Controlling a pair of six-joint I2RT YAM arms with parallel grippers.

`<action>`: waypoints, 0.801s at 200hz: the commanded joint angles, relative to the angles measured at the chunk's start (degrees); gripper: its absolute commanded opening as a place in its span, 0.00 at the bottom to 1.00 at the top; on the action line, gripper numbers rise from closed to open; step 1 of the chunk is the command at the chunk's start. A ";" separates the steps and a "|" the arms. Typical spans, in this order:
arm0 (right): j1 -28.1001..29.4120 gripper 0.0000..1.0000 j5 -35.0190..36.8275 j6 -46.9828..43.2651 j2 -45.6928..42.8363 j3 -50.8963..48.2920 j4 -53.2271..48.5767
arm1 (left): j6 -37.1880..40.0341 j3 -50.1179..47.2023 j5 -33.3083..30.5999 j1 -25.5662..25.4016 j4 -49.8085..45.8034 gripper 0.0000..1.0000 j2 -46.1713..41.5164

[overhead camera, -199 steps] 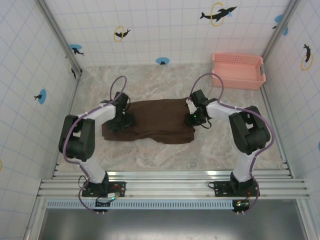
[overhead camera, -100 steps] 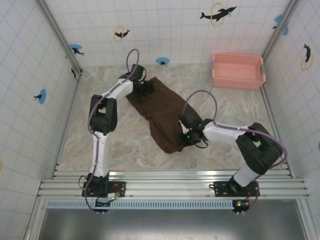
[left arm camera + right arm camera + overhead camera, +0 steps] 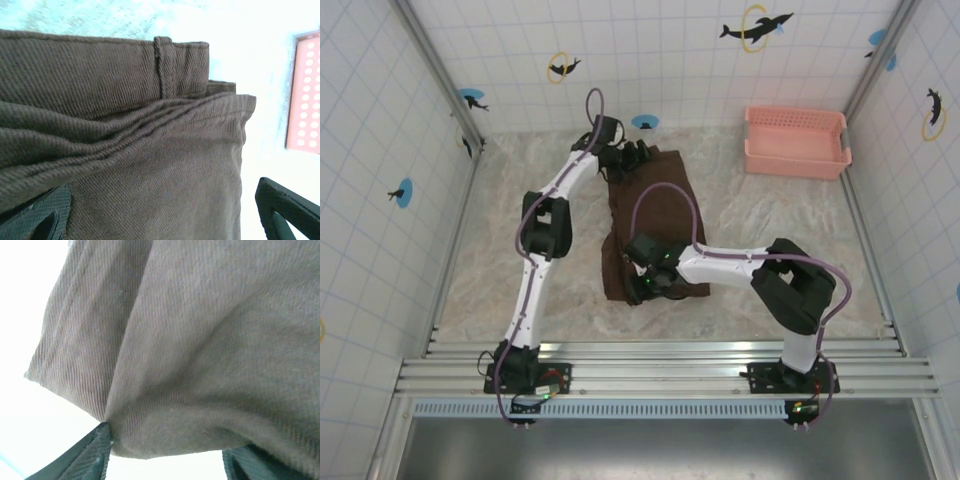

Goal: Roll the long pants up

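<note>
Tabletop (image 3: pixel 520 290) of pale marble pattern spread between white tiled walls. On its middle lay the long pants (image 3: pixel 655 215), folded into a dark brown strip that ran from the far side toward the near edge, flat on the surface.

The left arm reached far out to the strip's far end, and the right arm bent across to the left to reach its near end. A pink basket (image 3: pixel 795 165) sat in the far right corner, well apart from the cloth.

The left gripper (image 3: pixel 638 158) hung over the far end of the pants with its jaws spread wide. In the left wrist view one finger (image 3: pixel 42 217) lay against the brown cloth (image 3: pixel 150 175), while the other stood clear of it over bare table, so nothing was pinched.

The right gripper (image 3: pixel 650 288) was at the near end. In the right wrist view its jaws stood apart, a bulge of cloth (image 3: pixel 200 340) sagged between them, and its edge touched one finger (image 3: pixel 92 455).

A belt loop (image 3: pixel 165 67) crossed the waistband at the far end.
</note>
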 commanded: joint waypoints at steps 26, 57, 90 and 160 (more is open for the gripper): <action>0.15 0.68 12.09 -19.31 -11.10 6.73 -20.98 | 22.50 -9.14 -18.12 4.82 -14.80 0.97 -19.44; -0.23 0.81 17.01 -29.86 -19.18 2.09 -22.23 | 33.53 -39.86 -29.55 4.59 0.31 0.97 -45.60; 0.97 0.90 20.70 -44.75 -23.47 0.40 -24.32 | 35.31 -70.56 -24.77 4.72 22.12 0.98 -68.96; 5.02 0.80 26.51 -58.64 -14.54 -8.57 -18.81 | 29.79 -83.99 -21.55 3.90 7.54 0.98 -87.39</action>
